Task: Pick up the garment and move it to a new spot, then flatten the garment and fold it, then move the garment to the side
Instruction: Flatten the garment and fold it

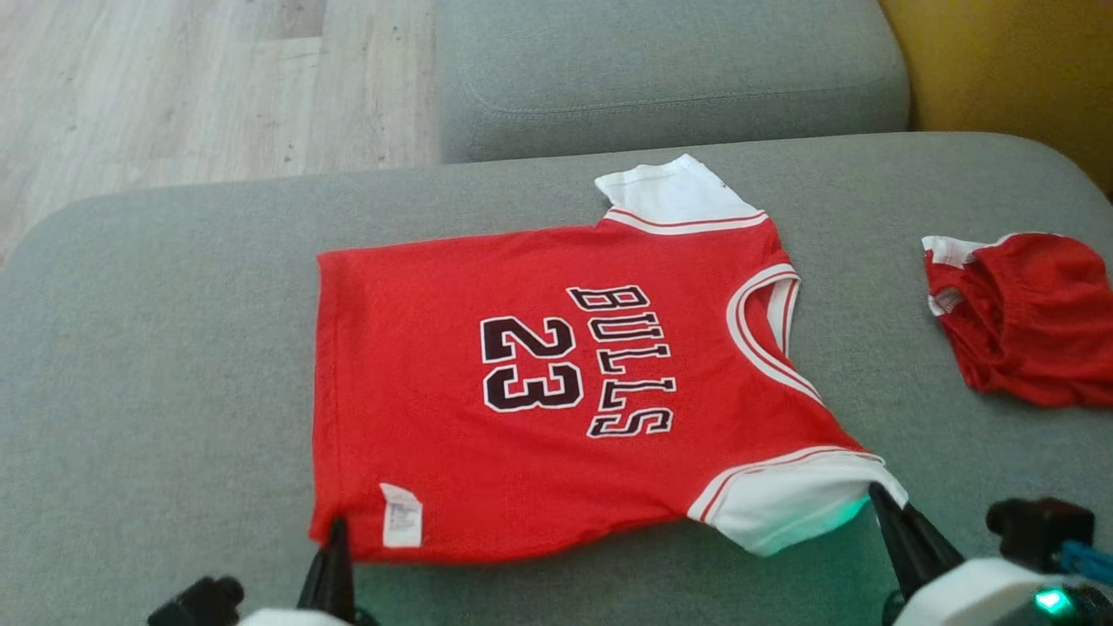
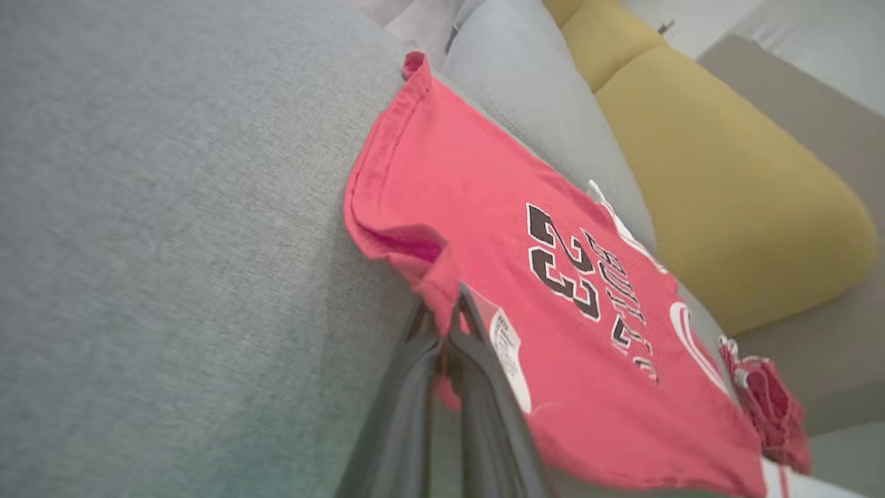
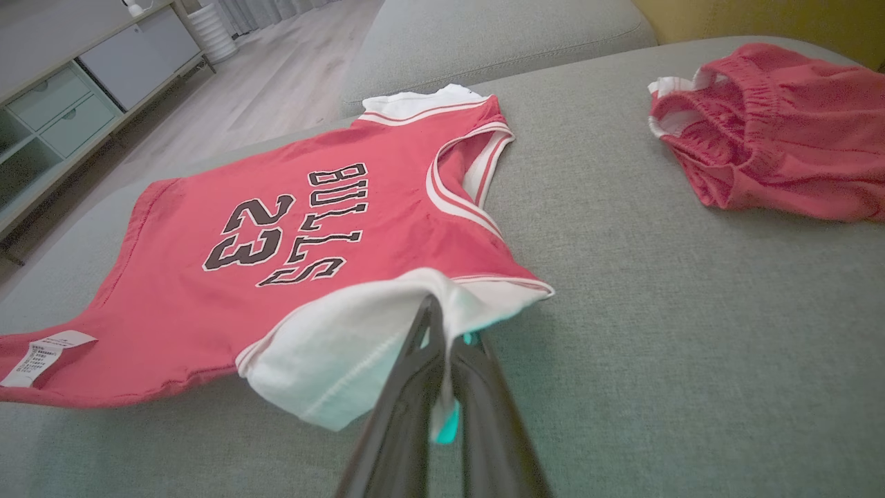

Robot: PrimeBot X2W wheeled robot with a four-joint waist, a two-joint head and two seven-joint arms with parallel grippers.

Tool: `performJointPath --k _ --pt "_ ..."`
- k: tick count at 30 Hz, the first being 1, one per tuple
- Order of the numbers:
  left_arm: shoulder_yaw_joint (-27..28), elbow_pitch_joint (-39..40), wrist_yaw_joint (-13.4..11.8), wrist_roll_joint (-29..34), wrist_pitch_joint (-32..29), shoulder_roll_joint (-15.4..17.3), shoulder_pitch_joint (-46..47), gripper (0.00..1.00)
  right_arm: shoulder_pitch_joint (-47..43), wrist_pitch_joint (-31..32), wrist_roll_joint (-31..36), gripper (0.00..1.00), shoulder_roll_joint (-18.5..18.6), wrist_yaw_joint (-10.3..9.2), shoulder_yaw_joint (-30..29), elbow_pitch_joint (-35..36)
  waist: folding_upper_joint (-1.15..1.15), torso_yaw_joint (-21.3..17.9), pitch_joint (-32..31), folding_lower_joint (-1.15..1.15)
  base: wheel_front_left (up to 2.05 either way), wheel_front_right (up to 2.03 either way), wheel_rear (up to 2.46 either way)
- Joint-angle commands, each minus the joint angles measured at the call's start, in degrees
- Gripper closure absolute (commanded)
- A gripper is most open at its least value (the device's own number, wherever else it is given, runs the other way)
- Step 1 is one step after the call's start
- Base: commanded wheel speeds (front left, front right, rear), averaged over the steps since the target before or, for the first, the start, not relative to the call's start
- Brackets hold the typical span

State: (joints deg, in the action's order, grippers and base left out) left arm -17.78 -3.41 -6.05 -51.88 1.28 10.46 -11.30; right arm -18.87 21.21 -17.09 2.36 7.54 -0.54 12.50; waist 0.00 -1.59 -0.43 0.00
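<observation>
Red shorts — right of jersey

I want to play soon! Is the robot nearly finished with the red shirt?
Not yet: the shirt lies spread flat on the sofa. In hand: the left gripper pinches its bottom corner, the right gripper its near white sleeve. Left: folding it, then moving it aside.

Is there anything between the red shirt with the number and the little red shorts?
Nothing, just bare grey sofa cushion between the shirt and the shorts. The head view shows it, and the right wrist view too.
</observation>
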Motion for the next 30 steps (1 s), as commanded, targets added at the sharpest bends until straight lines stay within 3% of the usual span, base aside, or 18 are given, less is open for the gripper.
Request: performJointPath --k 1,9,20,30 --pt "2.4 1.4 -0.1 -1.0 -0.2 -0.8 4.0 1.00 3.8 0.1 0.0 1.00 0.5 -0.05 0.9 1.2 0.00 0.2 0.0 0.00 0.00 0.00 0.00" --pt "4.0 -2.7 -1.0 -4.1 -1.0 -4.1 13.1 1.00 14.9 1.4 -2.3 1.00 0.5 -0.05 0.2 -7.1 0.00 0.2 0.7 0.00 0.00 0.00 0.00" --pt "4.3 -15.5 -4.3 -0.9 -2.1 -3.0 27.6 1.00 34.9 4.4 0.3 1.00 0.5 -0.05 2.4 -25.5 0.00 -0.5 4.3 0.00 0.00 0.00 0.00" --pt "4.2 -21.7 -3.9 -0.2 -0.8 -3.2 32.1 1.00 45.0 -0.2 0.0 1.00 0.5 -0.05 5.7 -39.6 0.00 -0.3 6.3 0.00 0.00 0.00 0.00"
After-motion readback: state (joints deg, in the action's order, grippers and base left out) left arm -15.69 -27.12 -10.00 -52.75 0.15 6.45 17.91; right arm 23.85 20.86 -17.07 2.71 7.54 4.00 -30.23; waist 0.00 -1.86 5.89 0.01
